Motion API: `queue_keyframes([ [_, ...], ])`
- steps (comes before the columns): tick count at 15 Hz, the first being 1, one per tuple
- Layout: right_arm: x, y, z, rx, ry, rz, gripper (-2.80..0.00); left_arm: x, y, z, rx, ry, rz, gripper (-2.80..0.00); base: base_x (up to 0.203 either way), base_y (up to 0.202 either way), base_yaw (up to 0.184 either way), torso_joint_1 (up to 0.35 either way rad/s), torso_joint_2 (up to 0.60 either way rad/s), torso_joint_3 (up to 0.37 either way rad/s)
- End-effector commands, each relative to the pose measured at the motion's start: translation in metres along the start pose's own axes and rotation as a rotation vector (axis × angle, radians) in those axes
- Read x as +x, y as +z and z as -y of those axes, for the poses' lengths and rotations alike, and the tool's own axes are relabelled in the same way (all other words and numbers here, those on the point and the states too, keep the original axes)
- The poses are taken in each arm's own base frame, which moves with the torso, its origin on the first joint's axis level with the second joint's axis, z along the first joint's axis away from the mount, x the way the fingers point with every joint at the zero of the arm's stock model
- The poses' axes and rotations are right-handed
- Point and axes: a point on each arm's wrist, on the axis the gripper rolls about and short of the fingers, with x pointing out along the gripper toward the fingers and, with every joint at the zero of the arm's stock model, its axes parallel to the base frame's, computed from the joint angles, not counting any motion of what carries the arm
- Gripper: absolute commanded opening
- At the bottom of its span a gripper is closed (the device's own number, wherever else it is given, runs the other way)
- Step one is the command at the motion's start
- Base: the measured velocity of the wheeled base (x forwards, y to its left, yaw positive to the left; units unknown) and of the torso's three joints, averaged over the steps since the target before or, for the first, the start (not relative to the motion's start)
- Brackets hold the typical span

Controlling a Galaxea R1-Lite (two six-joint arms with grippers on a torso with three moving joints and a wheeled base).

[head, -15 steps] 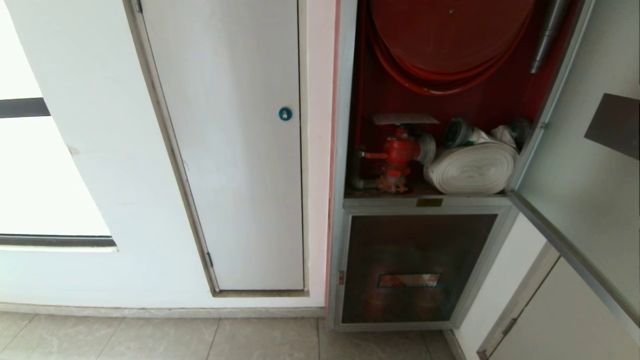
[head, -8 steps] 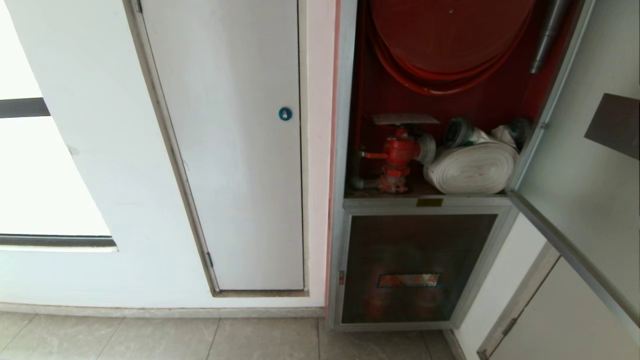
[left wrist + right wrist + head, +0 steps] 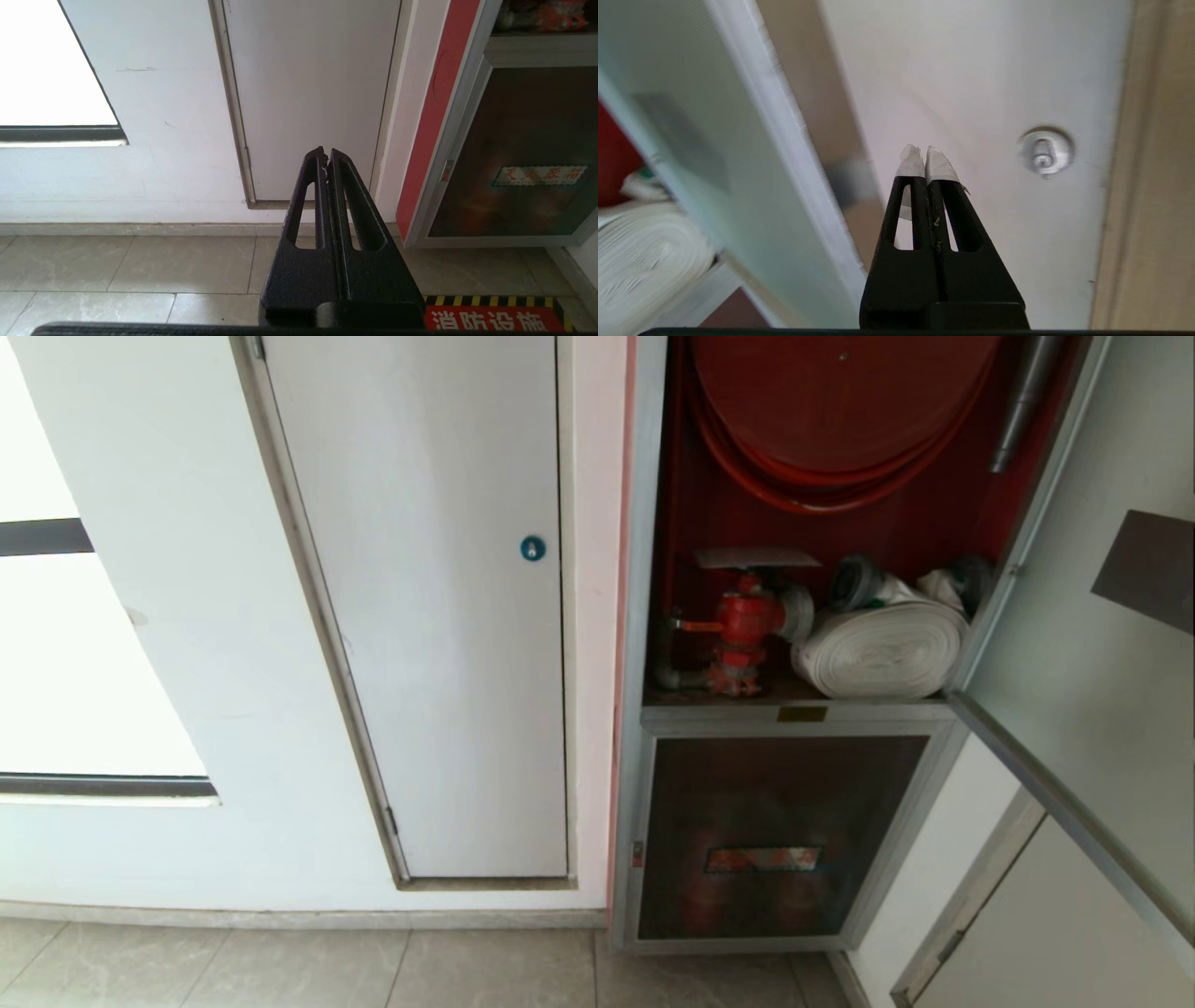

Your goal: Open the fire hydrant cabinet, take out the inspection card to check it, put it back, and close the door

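Standing open, the fire hydrant cabinet (image 3: 822, 523) had its door (image 3: 1102, 644) swung right, the right gripper (image 3: 925, 156) beside its edge with fingers clenched on nothing (left gripper (image 3: 325, 156) likewise, parked low); with the inspection card on the red valve, closing the door came next.

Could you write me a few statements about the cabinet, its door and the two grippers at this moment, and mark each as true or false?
1. The door of the fire hydrant cabinet stands open. True.
2. The right gripper holds the inspection card. False: its fingers are shut on nothing, and the card lies on the red valve.
3. A rolled white hose lies beside the red valve inside the cabinet. True.
4. The left gripper is open and touches the lower glass panel. False: it is shut and hangs apart from it, above the floor tiles.
5. The right gripper is beside the open door's edge. True.
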Motion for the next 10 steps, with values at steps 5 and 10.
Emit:
queue_keyframes([
  [5, -0.011, 0.004, -0.004, 0.013, 0.063, 0.009, -2.8, 0.001, -0.003, 0.0, -0.001, 0.0, -0.013, -2.8, 0.0, 0.0, 0.0, 0.0, 0.0, 0.0],
  [10, -0.033, 0.005, -0.013, 0.03, 0.16, -0.024, -2.8, 0.001, -0.003, 0.0, 0.0, 0.0, -0.013, -2.8, 0.0, 0.0, 0.0, 0.0, 0.0, 0.0],
])
